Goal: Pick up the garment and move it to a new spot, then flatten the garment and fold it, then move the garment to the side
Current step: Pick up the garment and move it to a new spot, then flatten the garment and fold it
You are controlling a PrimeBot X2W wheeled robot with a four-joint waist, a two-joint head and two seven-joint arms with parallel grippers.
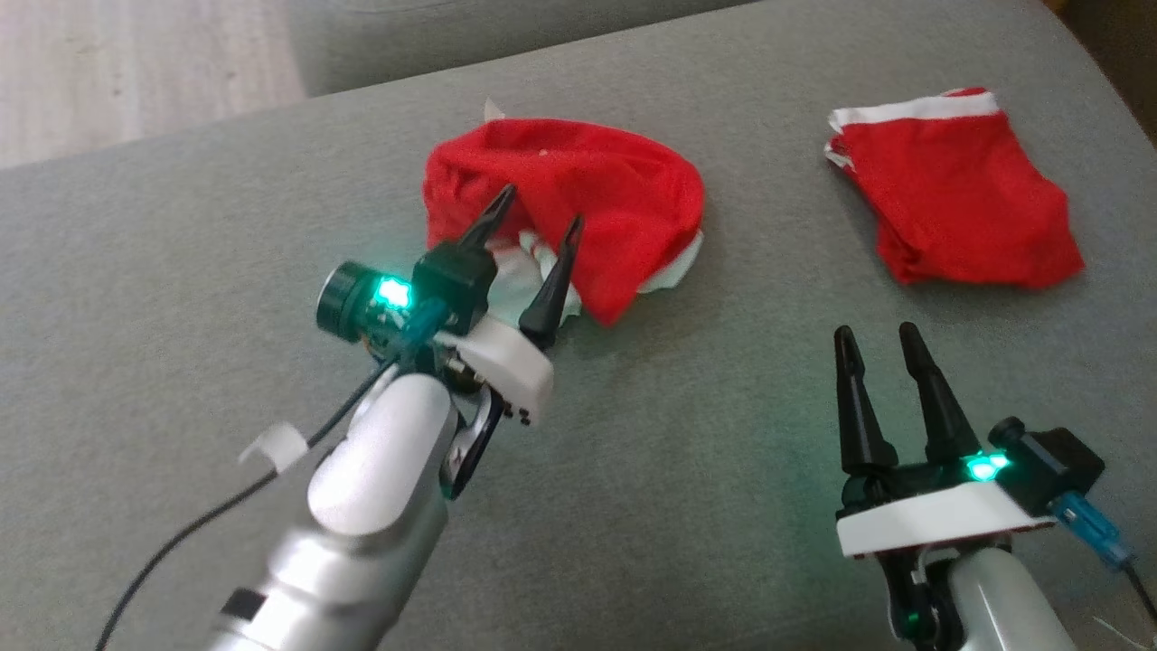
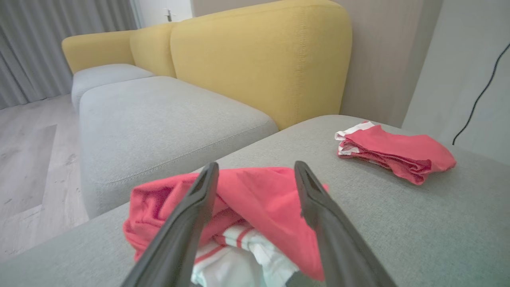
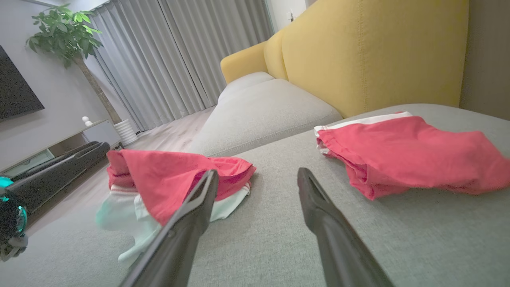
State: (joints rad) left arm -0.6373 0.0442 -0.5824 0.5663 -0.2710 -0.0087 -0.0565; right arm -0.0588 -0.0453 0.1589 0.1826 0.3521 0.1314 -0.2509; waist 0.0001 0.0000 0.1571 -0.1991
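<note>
Two red garments lie on the grey cushion (image 1: 271, 226): the crumpled garment (image 1: 615, 190) mid-cushion, the folded garment (image 1: 958, 199) well apart on the right. Over its near edge the left gripper (image 1: 540, 205) is spread, holding nothing; the right gripper (image 1: 875, 331) is spread, empty. Cloth looks light and limp, likely to bunch; pinch at the white trim (image 1: 673, 271).

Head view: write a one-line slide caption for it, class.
Open left gripper over a crumpled red garment on a grey cushion; open right gripper apart, with a folded red garment beyond it.
</note>
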